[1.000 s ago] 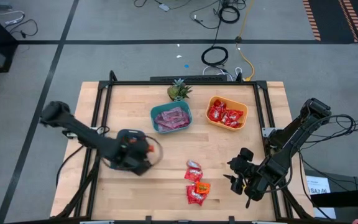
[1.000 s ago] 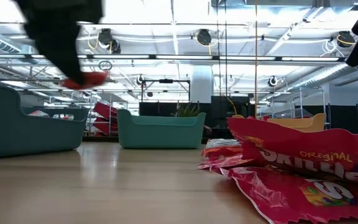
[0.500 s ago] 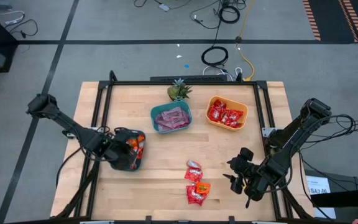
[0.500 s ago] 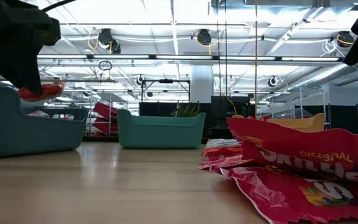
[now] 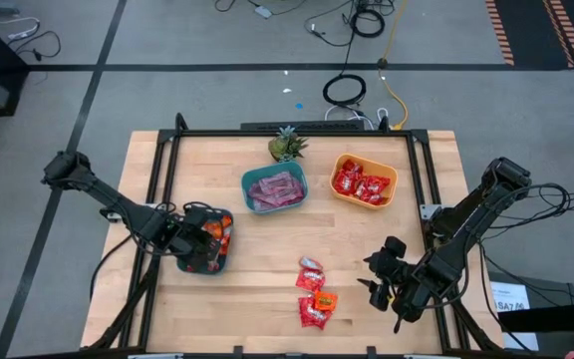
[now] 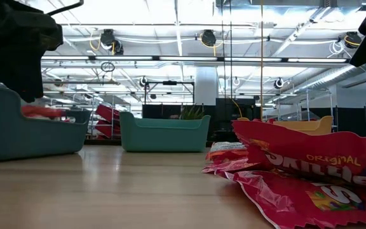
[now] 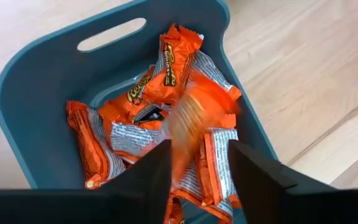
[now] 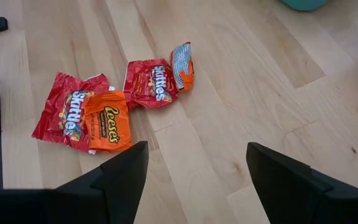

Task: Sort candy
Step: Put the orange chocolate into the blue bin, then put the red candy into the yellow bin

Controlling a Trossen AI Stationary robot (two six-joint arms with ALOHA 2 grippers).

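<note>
My left gripper (image 5: 195,245) hangs open over the dark teal bowl (image 5: 217,263), which holds several orange wrapped candies (image 7: 142,93). One orange candy (image 7: 188,117) shows blurred in the air just beyond the open fingers; in the low view this candy (image 6: 40,111) is below the gripper (image 6: 27,92), at the bowl's rim (image 6: 18,130). More candies (image 5: 314,292) in red and orange wrappers lie flat on the table. My right gripper (image 5: 377,285) waits open to their right, above the table.
A light teal bowl (image 5: 275,189) holds pink-purple candies and an orange bowl (image 5: 364,180) holds red ones, both toward the far edge. A small green plant (image 5: 286,146) stands behind them. A black frame (image 5: 162,179) borders the table. Bare wood lies between bowls and loose candies.
My left gripper has carried an orange candy toward the table's left until it was over the dark teal bowl, then stopped there. In the last half second the candy has left the fingers and drops toward the bowl.
</note>
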